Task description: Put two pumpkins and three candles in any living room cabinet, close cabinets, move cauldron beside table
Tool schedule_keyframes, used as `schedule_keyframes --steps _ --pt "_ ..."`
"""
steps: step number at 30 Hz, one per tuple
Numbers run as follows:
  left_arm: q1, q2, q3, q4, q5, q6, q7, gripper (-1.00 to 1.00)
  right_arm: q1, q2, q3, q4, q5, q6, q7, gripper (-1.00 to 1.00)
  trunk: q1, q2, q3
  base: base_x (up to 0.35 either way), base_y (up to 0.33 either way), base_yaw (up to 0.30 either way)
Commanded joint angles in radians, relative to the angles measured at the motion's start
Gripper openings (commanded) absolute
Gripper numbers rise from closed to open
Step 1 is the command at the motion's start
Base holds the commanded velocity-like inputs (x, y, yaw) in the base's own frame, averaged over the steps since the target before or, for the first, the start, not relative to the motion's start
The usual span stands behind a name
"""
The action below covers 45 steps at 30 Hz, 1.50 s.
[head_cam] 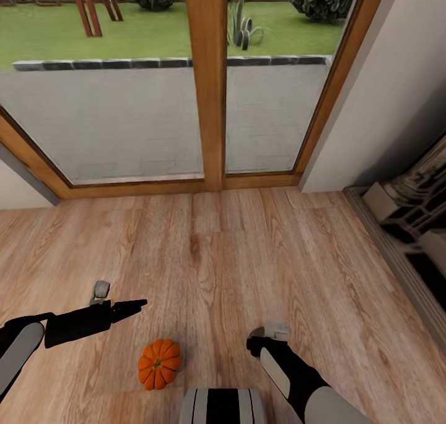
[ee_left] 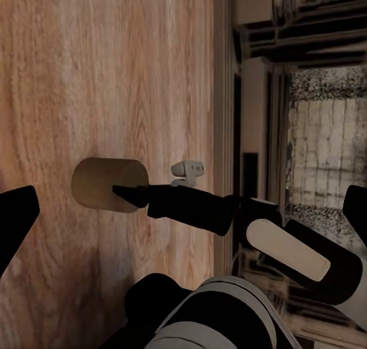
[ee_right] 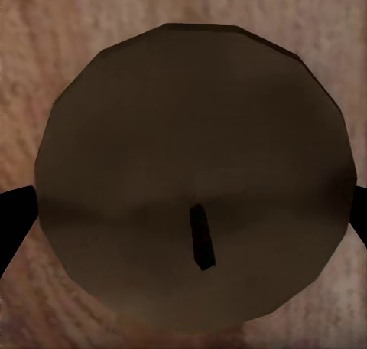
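On the wooden floor point(head_cam: 248, 256), the right end effector point(head_cam: 267, 337), spread wide, straddles a candle point(ee_right: 195, 177) and should descend centred before clamping.

– Where is the left arm?
– Low at the left, forearm level, the left gripper point(head_cam: 137, 302) pointing across toward the right arm. Its fingers point(ee_left: 15, 219) stand wide apart with nothing between them.

– And the right arm?
– It comes in from the lower right and the wrist bends steeply down, so the right gripper point(ee_left: 130, 194) points at the floor. Its fingertips point(ee_right: 11, 230) are spread wide too.
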Motion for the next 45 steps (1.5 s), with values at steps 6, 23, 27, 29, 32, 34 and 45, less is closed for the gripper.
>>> schedule_keyframes --steps 6,23,27,29,32,34,45 --pt "0.000 0.001 0.000 0.000 -0.001 0.003 -0.003 1.00 -0.001 -0.001 0.007 -0.002 -0.009 0.003 -0.009 1.00 0.001 -0.001 -0.008 0.000 0.000 0.000" --pt "0.000 0.001 0.000 0.000 -0.001 0.003 -0.003 1.00 -0.001 0.001 0.007 -0.002 -0.009 0.003 -0.009 -1.00 0.001 -0.001 -0.012 0.000 0.000 0.000" --pt "0.000 0.001 0.000 0.000 -0.001 0.003 -0.003 1.00 -0.001 0.001 0.008 -0.002 -0.009 -0.004 -0.009 -1.00 0.001 -0.001 -0.012 0.000 0.000 0.000" --pt "0.000 0.001 0.000 0.000 -0.001 0.003 -0.003 1.00 -0.001 0.001 0.008 -0.002 -0.009 -0.005 -0.009 -1.00 0.001 -0.001 -0.012 0.000 0.000 0.000" --pt "0.000 0.001 0.000 0.000 -0.001 0.003 -0.003 1.00 -0.001 0.001 0.008 -0.002 -0.009 -0.006 -0.009 -1.00 0.001 -0.001 -0.012 0.000 0.000 0.000" --pt "0.000 0.001 0.000 0.000 -0.001 0.004 -0.003 1.00 -0.001 0.001 0.007 -0.002 -0.009 -0.006 -0.009 -1.00 0.001 -0.001 -0.012 0.000 0.000 0.000" --pt "0.000 0.001 0.001 0.000 -0.001 0.003 -0.003 1.00 -0.001 0.001 0.008 -0.002 -0.009 -0.007 -0.009 -1.00 0.001 -0.001 -0.012 0.000 0.000 0.000"
